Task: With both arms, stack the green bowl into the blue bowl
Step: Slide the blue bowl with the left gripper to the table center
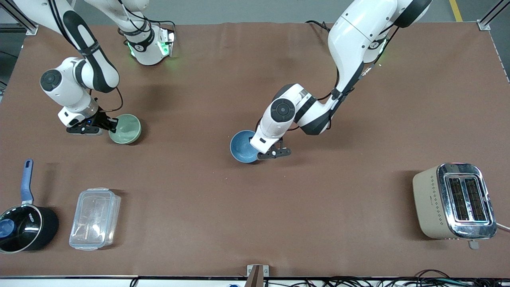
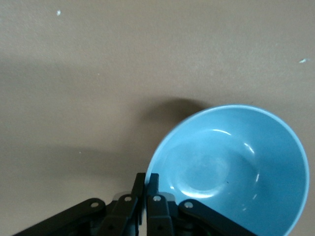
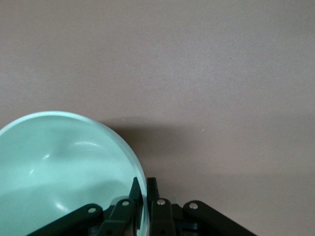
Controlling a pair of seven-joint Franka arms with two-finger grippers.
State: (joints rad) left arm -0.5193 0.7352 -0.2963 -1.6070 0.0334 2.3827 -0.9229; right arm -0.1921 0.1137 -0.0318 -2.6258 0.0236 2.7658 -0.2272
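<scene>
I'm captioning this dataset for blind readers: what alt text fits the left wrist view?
The left gripper has its jaws shut on the rim of the blue bowl, one finger inside and one outside. The empty, glossy bowl casts a shadow on the brown table.

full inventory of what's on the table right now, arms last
green bowl: 1, pale mint green, toward the right arm's end, rim between the right gripper's fingers
blue bowl: 1, light blue, mid-table, rim pinched by the left gripper
saucepan: 1, black with blue handle, near the front camera at the right arm's end
plastic container: 1, clear, lidded, beside the saucepan
toaster: 1, beige and chrome, near the front camera at the left arm's end
right gripper: 1, black, closing on the green bowl
left gripper: 1, black, shut on the blue bowl
</scene>
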